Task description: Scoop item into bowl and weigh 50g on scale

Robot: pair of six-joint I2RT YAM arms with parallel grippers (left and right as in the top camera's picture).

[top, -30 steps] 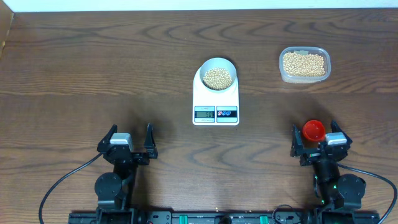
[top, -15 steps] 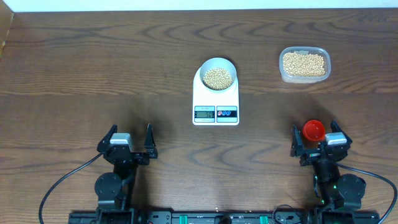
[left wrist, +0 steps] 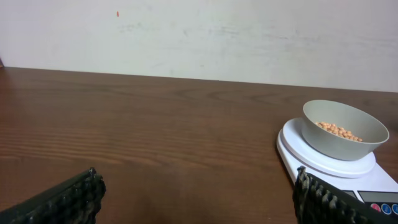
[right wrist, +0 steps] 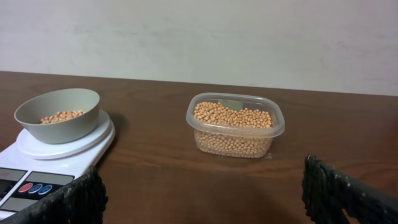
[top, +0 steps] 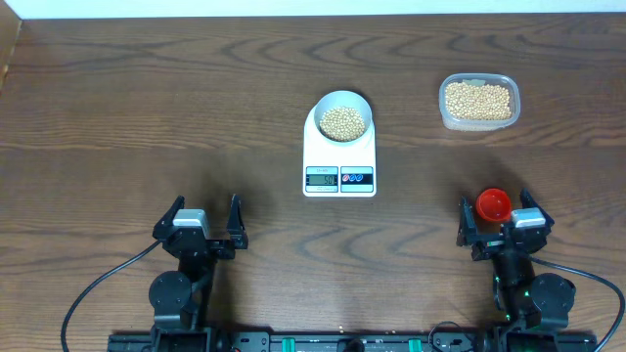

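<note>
The white scale (top: 339, 156) sits mid-table with the pale bowl (top: 320, 106) on it, partly filled with tan beans (top: 343, 121). More beans fill a clear tub (top: 442, 103) at the back right. My left gripper (top: 205, 204) rests open near the front left, nothing between its fingers. At the front right my right gripper (top: 494, 201) is open too, with a small red round scoop (top: 493, 203) between its fingertips in the overhead view. The left wrist view shows the bowl (left wrist: 339, 144) and scale (left wrist: 297, 149) ahead right. The right wrist view shows the bowl (right wrist: 62, 127), scale (right wrist: 37, 152) and tub (right wrist: 189, 118); the scoop is hidden there.
Dark wooden tabletop (top: 147, 117) stretches to a pale wall at the back. Black cables (top: 93, 288) curve from both grippers out to the sides and back to the front edge.
</note>
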